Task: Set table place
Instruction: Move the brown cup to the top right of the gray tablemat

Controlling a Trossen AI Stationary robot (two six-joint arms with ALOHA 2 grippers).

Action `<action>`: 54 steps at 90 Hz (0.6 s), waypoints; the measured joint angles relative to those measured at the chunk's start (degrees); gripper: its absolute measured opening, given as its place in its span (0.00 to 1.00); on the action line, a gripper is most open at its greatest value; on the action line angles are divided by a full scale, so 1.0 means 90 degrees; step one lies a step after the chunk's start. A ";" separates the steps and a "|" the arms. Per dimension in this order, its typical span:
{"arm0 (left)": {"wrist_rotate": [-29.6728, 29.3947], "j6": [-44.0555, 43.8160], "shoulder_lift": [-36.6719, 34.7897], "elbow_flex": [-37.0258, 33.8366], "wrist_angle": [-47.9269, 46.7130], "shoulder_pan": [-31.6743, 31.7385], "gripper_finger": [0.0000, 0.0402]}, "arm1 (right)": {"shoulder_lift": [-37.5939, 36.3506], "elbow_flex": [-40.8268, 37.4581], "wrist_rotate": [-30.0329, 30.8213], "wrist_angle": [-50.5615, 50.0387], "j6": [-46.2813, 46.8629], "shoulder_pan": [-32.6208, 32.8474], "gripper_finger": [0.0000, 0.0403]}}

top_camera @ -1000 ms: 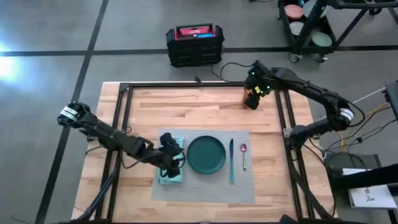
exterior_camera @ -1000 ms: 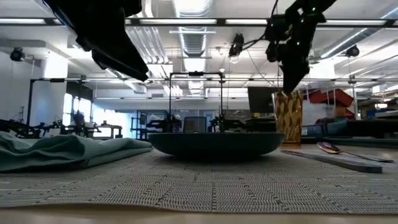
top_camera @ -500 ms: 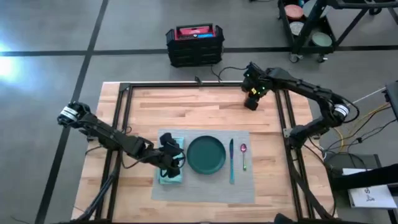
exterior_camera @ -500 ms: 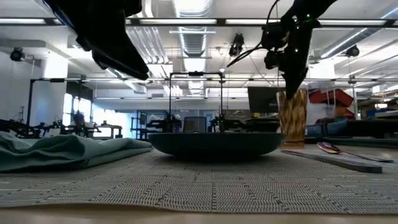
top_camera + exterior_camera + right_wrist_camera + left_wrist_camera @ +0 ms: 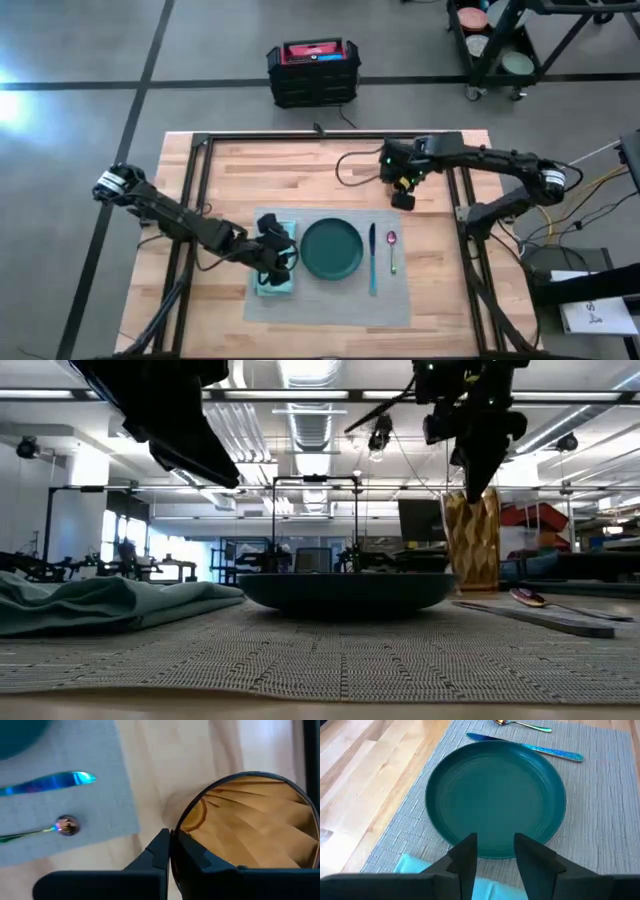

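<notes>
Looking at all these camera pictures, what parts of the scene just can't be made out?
- Napkin: in the high view the left tool covers much of it.
- Cup: the right wrist picture's edge cuts off its rim.
- Spoon: small in the high view, detail lost.

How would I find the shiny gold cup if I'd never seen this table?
Find the grey placemat on the wooden table. Beyond its spoon-side far corner, the right gripper holds a cup. It is the only amber, ridged thing; the plate and napkin are teal.
</notes>
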 joint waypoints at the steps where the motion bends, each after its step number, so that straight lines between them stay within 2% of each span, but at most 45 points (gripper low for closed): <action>1: 0.0000 0.0001 0.0000 0.0000 0.0001 0.0000 0.28 | 0.0000 0.0000 -0.0002 0.0002 0.0034 0.0026 0.00; 29: 0.0002 -0.0022 0.0002 0.0000 0.0022 0.0000 0.28 | 0.0000 -0.0095 -0.0003 0.0377 0.0082 0.0156 0.00; 40: 0.0002 -0.0027 0.0002 0.0000 0.0024 0.0001 0.28 | 0.0064 -0.0119 -0.0438 0.0518 -0.0024 0.0156 0.00; 54: 0.0002 -0.0027 0.0002 0.0000 0.0025 0.0002 0.28 | 0.0141 -0.0119 -0.0476 0.0542 -0.0014 0.0156 0.00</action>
